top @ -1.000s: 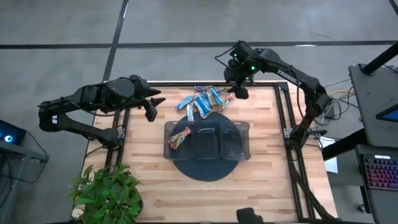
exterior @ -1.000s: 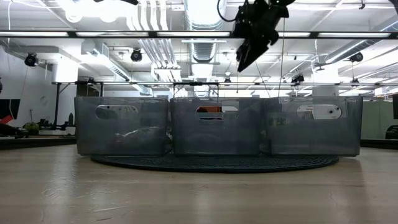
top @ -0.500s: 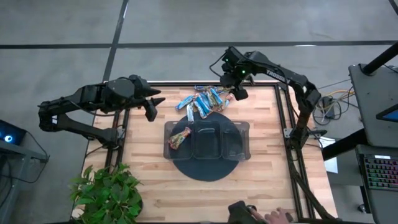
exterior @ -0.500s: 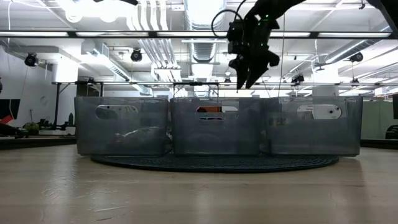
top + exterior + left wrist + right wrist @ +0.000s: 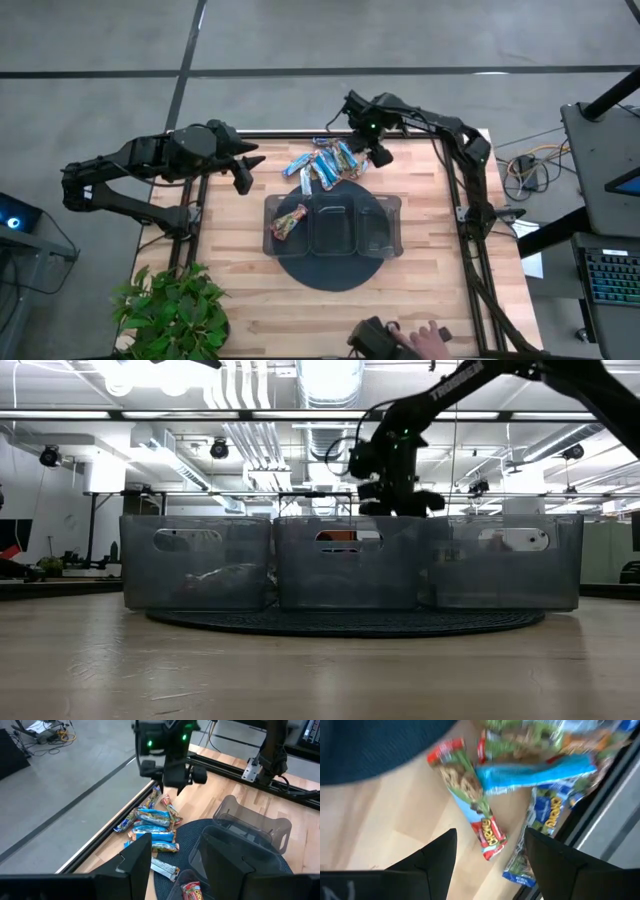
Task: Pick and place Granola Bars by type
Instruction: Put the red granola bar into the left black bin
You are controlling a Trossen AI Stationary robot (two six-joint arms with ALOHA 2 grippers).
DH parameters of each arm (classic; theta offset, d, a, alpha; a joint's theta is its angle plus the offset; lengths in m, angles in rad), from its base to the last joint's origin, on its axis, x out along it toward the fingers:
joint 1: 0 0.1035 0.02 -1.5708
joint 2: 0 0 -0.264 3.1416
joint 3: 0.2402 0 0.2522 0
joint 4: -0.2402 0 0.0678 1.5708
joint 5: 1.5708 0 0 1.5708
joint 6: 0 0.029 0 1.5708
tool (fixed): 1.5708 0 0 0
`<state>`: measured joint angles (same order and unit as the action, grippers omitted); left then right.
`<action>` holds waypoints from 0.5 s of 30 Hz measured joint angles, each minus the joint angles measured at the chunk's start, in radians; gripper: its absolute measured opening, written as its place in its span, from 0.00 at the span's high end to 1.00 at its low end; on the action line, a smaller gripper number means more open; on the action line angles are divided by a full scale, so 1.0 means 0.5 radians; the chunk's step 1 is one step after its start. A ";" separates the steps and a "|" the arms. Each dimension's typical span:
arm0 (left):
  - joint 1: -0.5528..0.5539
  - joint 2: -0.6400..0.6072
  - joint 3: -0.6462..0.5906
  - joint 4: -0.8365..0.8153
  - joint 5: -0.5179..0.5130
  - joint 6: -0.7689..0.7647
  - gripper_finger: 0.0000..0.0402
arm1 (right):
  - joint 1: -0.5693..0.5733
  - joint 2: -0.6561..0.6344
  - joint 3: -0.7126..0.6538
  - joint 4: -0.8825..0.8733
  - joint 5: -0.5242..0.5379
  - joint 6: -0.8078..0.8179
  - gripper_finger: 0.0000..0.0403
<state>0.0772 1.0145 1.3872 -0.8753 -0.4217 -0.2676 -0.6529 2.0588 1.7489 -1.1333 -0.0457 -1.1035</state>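
Observation:
A pile of Granola Bars [image 5: 325, 163] lies on the wood at the table's far edge, light blue and reddish wrappers mixed [image 5: 150, 822]. One reddish bar [image 5: 289, 222] lies in the left compartment of the dark tray [image 5: 385, 205]. My right gripper [image 5: 368, 153] hangs open, pointing down, just above the pile's right end. In its wrist view a red-ended bar [image 5: 470, 795] lies beyond the open fingers [image 5: 490, 855], untouched. My left gripper [image 5: 243, 178] waits open, raised over the table's left side.
The tray stands on a round dark mat [image 5: 330, 275] in the table's middle. A potted plant [image 5: 175, 310] sits at the near left corner. A person's hand [image 5: 428, 340] on a dark device shows at the near edge. Black frame rails [image 5: 450, 170] run along the table's sides.
My right gripper has come down toward the bar pile, rolling its wrist, and has stayed open. A person's hand has come into view at the near edge.

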 joint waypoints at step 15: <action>0.000 0.000 -0.001 -0.002 -0.021 -0.002 0.62 | 0.011 0.204 -0.005 0.028 0.084 0.007 0.44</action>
<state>0.0772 1.0145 1.3869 -0.8761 -0.4320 -0.2687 -0.6476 2.1607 1.7466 -1.1195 -0.0036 -1.0999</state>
